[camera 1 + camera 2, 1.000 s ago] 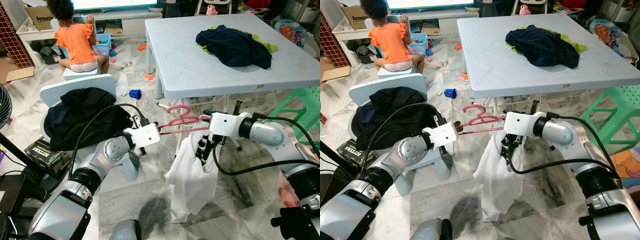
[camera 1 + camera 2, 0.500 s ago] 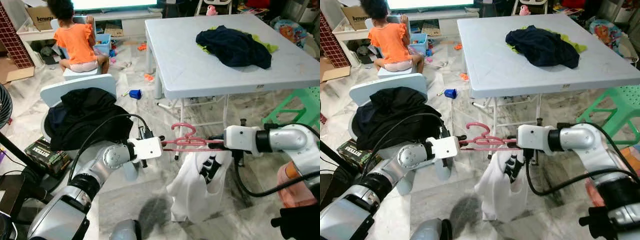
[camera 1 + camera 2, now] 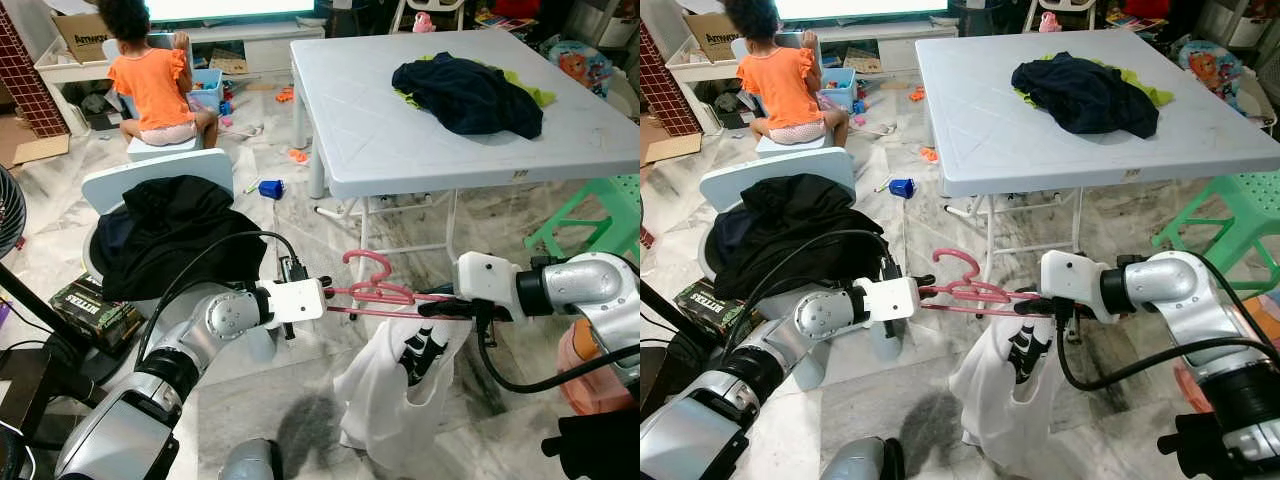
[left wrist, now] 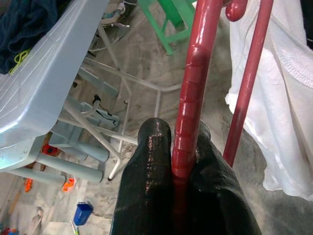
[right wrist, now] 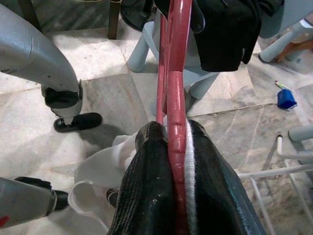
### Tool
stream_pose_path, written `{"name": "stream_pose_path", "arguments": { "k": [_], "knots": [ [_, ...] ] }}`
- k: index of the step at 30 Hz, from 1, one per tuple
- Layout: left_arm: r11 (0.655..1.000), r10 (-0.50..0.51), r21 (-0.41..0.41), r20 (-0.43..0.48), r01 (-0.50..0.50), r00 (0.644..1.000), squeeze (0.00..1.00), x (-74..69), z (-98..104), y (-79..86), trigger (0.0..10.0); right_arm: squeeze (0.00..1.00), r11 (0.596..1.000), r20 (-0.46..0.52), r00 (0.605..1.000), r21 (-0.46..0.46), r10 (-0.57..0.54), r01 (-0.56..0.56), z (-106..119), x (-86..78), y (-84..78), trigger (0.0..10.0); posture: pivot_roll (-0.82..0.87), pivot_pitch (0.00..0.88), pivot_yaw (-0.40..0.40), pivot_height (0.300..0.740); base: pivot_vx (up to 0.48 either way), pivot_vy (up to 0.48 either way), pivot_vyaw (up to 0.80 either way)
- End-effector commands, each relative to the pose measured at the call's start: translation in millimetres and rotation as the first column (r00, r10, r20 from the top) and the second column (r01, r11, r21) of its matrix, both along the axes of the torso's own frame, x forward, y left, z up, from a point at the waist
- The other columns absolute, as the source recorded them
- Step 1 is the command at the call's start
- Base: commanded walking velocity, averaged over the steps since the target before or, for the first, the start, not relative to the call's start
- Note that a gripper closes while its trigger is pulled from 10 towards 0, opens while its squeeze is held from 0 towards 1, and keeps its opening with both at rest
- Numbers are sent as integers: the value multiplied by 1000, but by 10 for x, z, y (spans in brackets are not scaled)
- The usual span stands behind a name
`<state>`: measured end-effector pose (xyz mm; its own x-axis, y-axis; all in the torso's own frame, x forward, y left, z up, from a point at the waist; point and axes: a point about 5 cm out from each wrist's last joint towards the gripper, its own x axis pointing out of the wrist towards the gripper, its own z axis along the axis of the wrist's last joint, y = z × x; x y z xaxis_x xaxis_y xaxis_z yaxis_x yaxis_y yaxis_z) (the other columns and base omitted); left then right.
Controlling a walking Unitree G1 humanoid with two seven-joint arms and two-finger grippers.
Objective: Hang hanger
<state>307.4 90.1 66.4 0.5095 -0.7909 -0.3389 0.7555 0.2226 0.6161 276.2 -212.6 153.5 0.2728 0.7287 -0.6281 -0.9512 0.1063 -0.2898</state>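
Observation:
A pink hanger point(image 3: 378, 291) is held level in front of me, hook up, above the marble floor. My left gripper point(image 3: 330, 293) is shut on its left end; the wrist view shows black fingers point(image 4: 151, 196) pinching the red bar point(image 4: 193, 93). My right gripper point(image 3: 440, 305) is shut on the right end, clamping the bar point(image 5: 177, 98) together with a strip of white cloth. A white shirt point(image 3: 395, 385) with a black print hangs from that end and droops toward the floor.
A white table point(image 3: 400, 130) with a dark garment point(image 3: 468, 92) stands just behind the hanger. A small chair draped in black clothes point(image 3: 165, 235) is at my left. A child point(image 3: 150, 80) sits on a small seat beyond it. A green stool point(image 3: 590, 215) stands at right.
Both grippers have kept their hold and drawn the hanger lower and nearer to me, now level. The shirt has spread and hangs more squarely below the right end.

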Motion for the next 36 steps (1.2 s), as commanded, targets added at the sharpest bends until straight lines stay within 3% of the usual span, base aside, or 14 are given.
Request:
{"name": "stream_pose_path", "arguments": {
  "k": [1, 3, 4, 5, 6, 11, 15, 18, 24, 27, 29, 31, 32, 36],
  "knots": [
    [995, 91, 38, -48, -89, 995, 0, 43, -67, 206, 2000, 0, 995, 68, 995, 61, 71, -75, 238, -3, 74, 10000, -62, 0, 12, 740, 0, 0, 0],
    [995, 93, 35, -59, -91, 994, 0, 40, -74, 205, 2235, 0, 996, 71, 995, 54, 65, -69, 229, 1, 69, 10000, -62, 0, 12, 740, 0, 0, 0],
    [996, 94, 16, -84, -93, 992, 0, 34, -78, 197, 4078, 0, 996, 71, 995, 49, 65, -68, 216, -3, 69, 10000, -62, 0, 12, 740, 0, 0, 0],
    [996, 94, 2, -101, -94, 990, 0, 30, -81, 192, 4078, 0, 997, 70, 995, 46, 65, -68, 209, -8, 71, 10000, -62, 0, 12, 740, 0, 0, 0],
    [994, 106, -22, -110, -109, 988, 980, 34, -73, 189, 10000, 0, 997, 70, 995, 40, 65, -68, 193, -19, 77, 10000, -63, 0, 13, 740, 0, 0, 0],
    [996, 75, -42, -149, -82, 986, 1000, 10, -75, 164, 10000, 0, 998, 84, 994, -13, 62, -62, 137, -25, 47, 10000, -64, 0, 16, 740, 0, 0, 0],
    [994, 95, -53, -84, -99, 992, 1000, 84, 24, 166, 10000, 0, 994, 137, 991, -105, 11, 4, 43, 54, -29, 10000, -65, 0, 16, 740, 0, 0, 0],
    [988, 114, -107, -30, -116, 993, 1000, 151, 154, 146, 10000, 0, 991, 165, 985, -118, -47, 67, -9, 115, -54, 10000, -62, 0, 16, 740, 0, 0, 0],
    [978, 110, -177, -17, -112, 994, 1000, 158, 235, 115, 10000, 0, 988, 179, 981, -123, -72, 95, -43, 150, -55, 10000, -58, 0, 17, 740, 0, 0, 0],
    [983, 39, -179, -58, -49, 998, 1000, 85, 193, 75, 10000, 0, 987, 206, 977, -135, -53, 82, -39, 159, -37, 10000, -57, 0, 17, 740, 0, 0, 0],
    [987, -58, -158, -158, 33, 986, 1000, -31, 91, 19, 10000, 0, 988, 257, 965, -130, -53, 88, -2, 208, 9, 10000, -57, 0, 17, 740, 0, 0, 0],
    [980, -95, -192, -252, 46, 963, 1000, -89, 46, -21, 10000, 0, 988, 308, 950, -125, -52, 94, 44, 256, 42, 10000, -57, 0, 17, 740, 0, 0, 0],
    [973, -123, -226, -332, 48, 935, 1000, -122, 28, -51, 10000, 0, 988, 357, 933, -112, -56, 103, 92, 300, 69, 10000, -57, 0, 17, 740, 0, 0, 0],
    [971, -181, -216, -408, 98, 895, 1000, -180, -12, -69, 10000, 0, 992, 403, 912, -56, -77, 108, 186, 349, 117, 10000, -60, 0, 20, 740, 0, 0, 0]
  ]
}}
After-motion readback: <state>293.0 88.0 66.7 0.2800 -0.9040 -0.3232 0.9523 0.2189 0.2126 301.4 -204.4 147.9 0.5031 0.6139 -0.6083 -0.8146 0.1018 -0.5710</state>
